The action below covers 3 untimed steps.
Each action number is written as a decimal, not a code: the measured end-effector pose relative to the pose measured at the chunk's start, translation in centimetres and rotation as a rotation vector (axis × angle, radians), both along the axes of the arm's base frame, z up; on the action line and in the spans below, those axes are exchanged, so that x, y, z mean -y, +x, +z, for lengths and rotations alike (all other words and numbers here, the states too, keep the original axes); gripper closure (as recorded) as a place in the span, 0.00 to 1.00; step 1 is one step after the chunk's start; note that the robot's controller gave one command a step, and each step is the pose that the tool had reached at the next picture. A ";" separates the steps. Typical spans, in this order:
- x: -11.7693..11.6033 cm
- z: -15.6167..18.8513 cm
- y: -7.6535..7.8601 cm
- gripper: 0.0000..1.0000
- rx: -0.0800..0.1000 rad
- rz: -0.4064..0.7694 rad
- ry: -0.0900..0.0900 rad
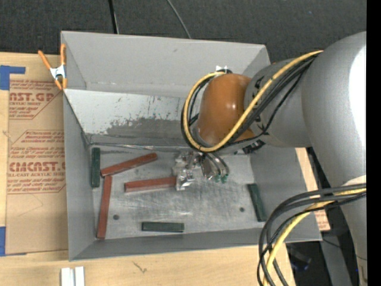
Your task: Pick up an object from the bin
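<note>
Sitting at the right end of the middle red stick (149, 185), the gripper (191, 174) should pinch it straight; open or closed, I cannot tell.

Backing surface (268, 11): dark grey, matt, beyond the far wall of the bin (166, 61), well above the gripper (199, 170).
Cables: one black cable (109, 5) and one thin grey cable (169, 8) cross it, up and left of the gripper.
Table top (178, 270): pale wood, below the gripper along the bin's near side; a narrow strip shows to the gripper's right.
Light: even, diffuse.
</note>
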<state>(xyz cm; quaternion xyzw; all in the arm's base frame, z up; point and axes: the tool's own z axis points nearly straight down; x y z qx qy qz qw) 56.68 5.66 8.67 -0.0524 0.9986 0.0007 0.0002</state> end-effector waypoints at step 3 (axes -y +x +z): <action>-0.4 15.5 0.3 1.00 0.003 0.015 -0.001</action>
